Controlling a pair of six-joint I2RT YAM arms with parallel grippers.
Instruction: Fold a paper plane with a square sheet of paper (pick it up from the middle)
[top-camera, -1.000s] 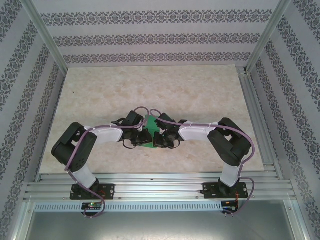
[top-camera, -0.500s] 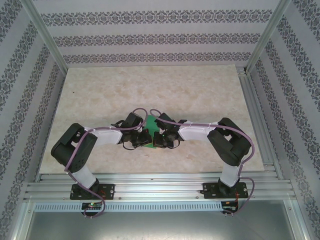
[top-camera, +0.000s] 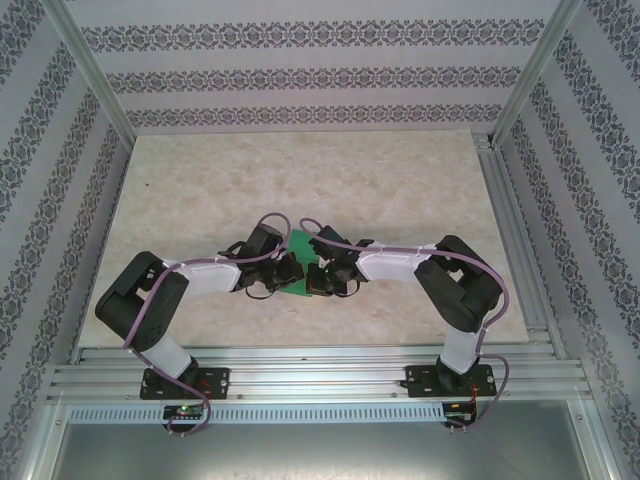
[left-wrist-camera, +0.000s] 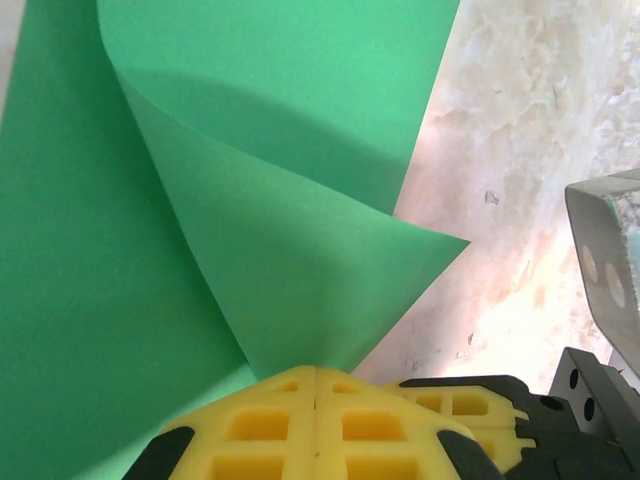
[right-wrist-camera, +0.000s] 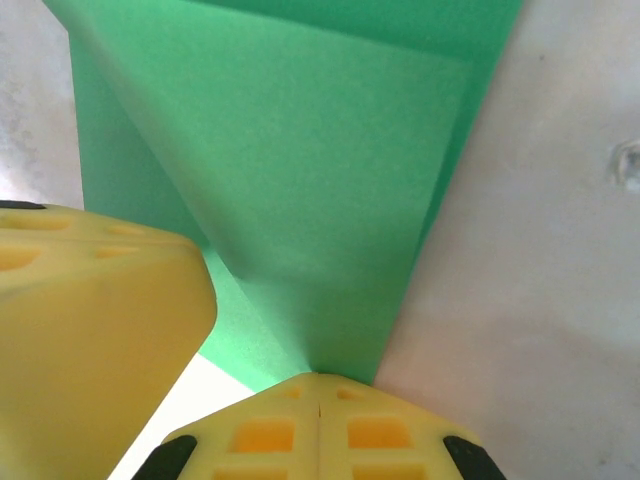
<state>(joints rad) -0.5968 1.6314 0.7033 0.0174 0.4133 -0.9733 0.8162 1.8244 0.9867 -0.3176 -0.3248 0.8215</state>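
The square sheet of paper (top-camera: 300, 243) is bright green and lies partly folded on the table's middle, between my two grippers. My left gripper (top-camera: 289, 273) is shut on it. In the left wrist view its yellow fingertips (left-wrist-camera: 316, 375) pinch the near point of a raised, curling flap of the paper (left-wrist-camera: 300, 250). My right gripper (top-camera: 313, 276) faces it from the other side and is also shut on the paper. The right wrist view shows that gripper (right-wrist-camera: 318, 378) clamping the tip of a creased fold (right-wrist-camera: 320, 200). The two grippers almost touch.
The beige marbled table (top-camera: 400, 190) stretches free behind and to both sides of the arms. Patterned walls and aluminium rails (top-camera: 510, 230) ring it. The right gripper's yellow fingers (left-wrist-camera: 470, 405) sit close beside mine in the left wrist view, and the left gripper's finger (right-wrist-camera: 90, 330) looms in the right wrist view.
The left arm's elbow has swung a little to the left, and its gripper has risen slightly. Both grippers have closed the last bit. The right arm has stayed in place.
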